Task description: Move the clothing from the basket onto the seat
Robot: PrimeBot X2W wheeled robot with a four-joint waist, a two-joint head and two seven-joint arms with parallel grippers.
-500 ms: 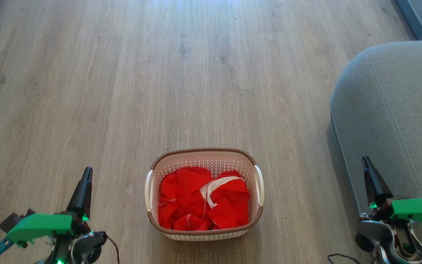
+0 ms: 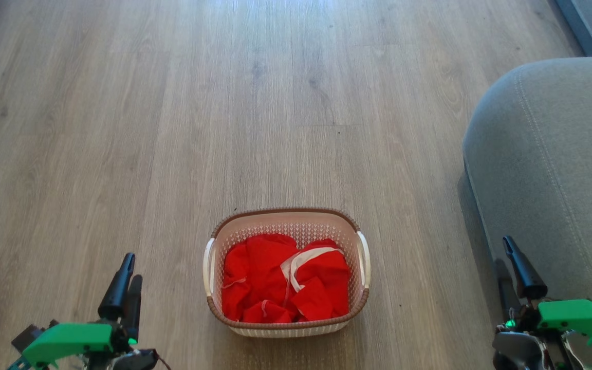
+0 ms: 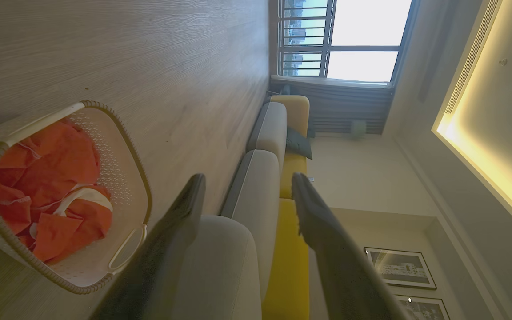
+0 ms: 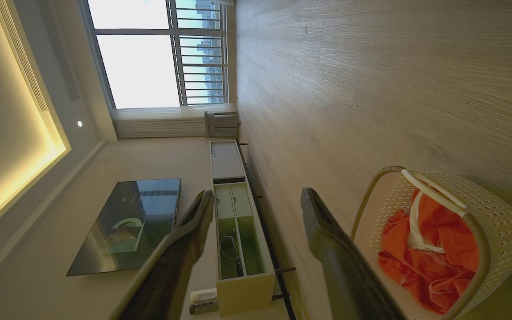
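Observation:
The cream basket with a brown rim stands on the wood floor, low in the middle of the head view. The red clothing with a white band lies crumpled inside it. The grey seat with its rounded corner rises at the right. My left gripper is at the lower left, left of the basket, open and holding nothing. My right gripper is at the lower right, beside the seat's front, also open and holding nothing. The wrist views show the basket, the clothing and each gripper's spread fingers.
Bare wood floor stretches ahead of the basket. A dark grey edge sits at the far right corner. A grey and yellow sofa runs toward a window. A low cabinet and a dark screen line the opposite wall.
Both grippers have dropped toward the bottom edge of the head view. The left one now shows both fingers. Basket, clothing and seat have not moved.

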